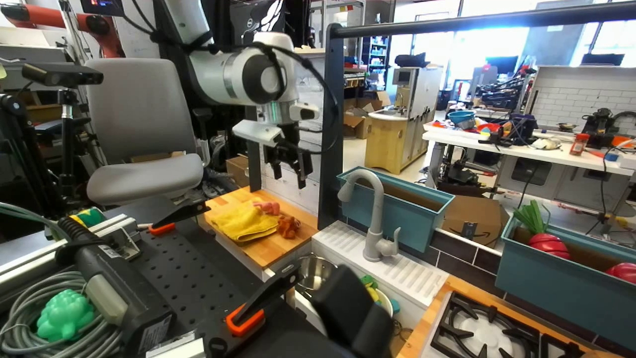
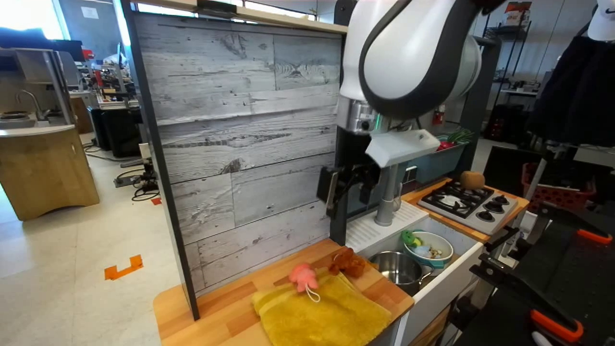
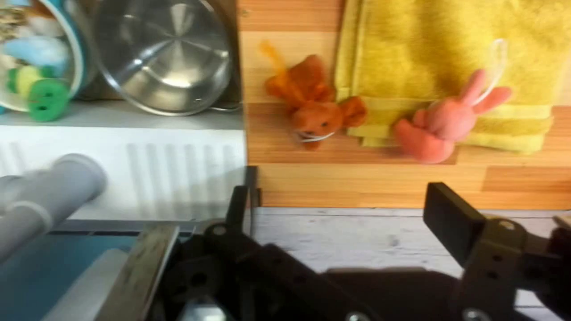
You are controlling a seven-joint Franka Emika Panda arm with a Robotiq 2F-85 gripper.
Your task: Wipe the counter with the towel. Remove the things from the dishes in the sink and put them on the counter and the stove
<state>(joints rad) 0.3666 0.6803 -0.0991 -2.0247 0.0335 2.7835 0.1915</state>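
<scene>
In both exterior views my arm reaches in from above and bends over to my wrist, which hangs beneath it. My gripper is raised in the air, pointing roughly downward. Wrist view: my two fingers stand wide apart, facing each other across a broad gap.

Holds gripper spread; shows pink toy rabbit across edge of yellow towel on counter, orange toy left of rabbit, pot farther left.
</scene>
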